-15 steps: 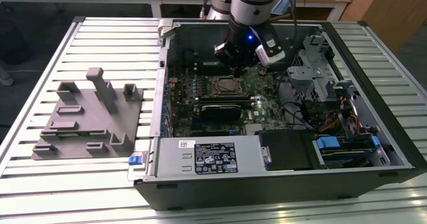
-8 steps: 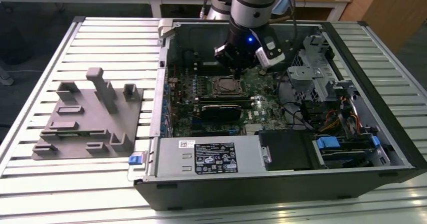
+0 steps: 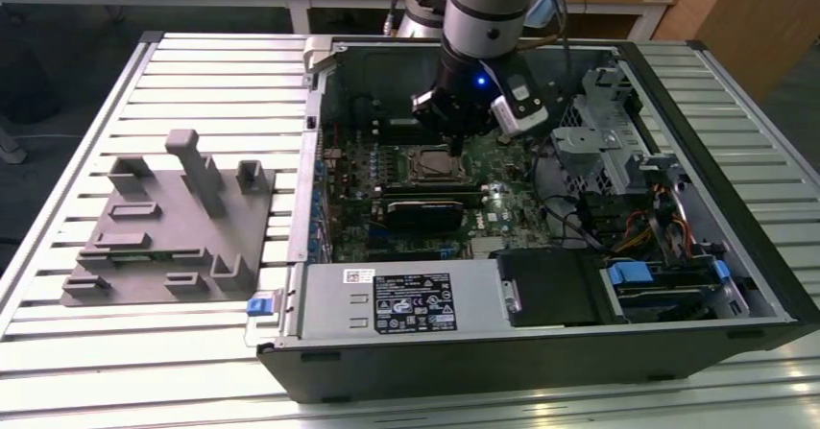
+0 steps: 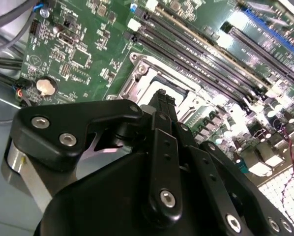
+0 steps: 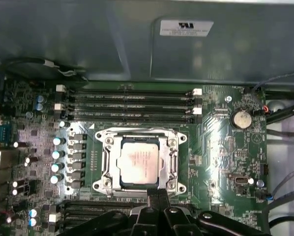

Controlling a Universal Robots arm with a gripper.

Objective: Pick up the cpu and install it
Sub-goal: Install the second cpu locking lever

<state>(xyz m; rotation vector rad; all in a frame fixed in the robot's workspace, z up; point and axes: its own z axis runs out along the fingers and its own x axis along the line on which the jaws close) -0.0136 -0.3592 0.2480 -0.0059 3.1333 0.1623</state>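
Observation:
The cpu (image 5: 139,160), a small square chip with a pale silver top, lies flat in the metal socket frame (image 5: 105,162) on the green motherboard (image 5: 220,147). In the exterior view the cpu (image 3: 433,165) sits mid-board inside the open computer case. My gripper (image 5: 158,195) hovers just above one edge of the socket, its two black fingers pressed together with nothing between them. It hangs under the arm in the exterior view, gripper (image 3: 458,143) tip just over the socket. In the second wrist view the fingertips (image 4: 161,101) cover part of the socket frame (image 4: 137,81).
A big grey fixture (image 3: 167,218) with upright tabs lies on the slatted table at the exterior view's left. Inside the case are memory slots (image 5: 132,103), a black ribbed module (image 3: 417,213), a power supply (image 3: 397,299), and a drive cage with cables (image 3: 640,208).

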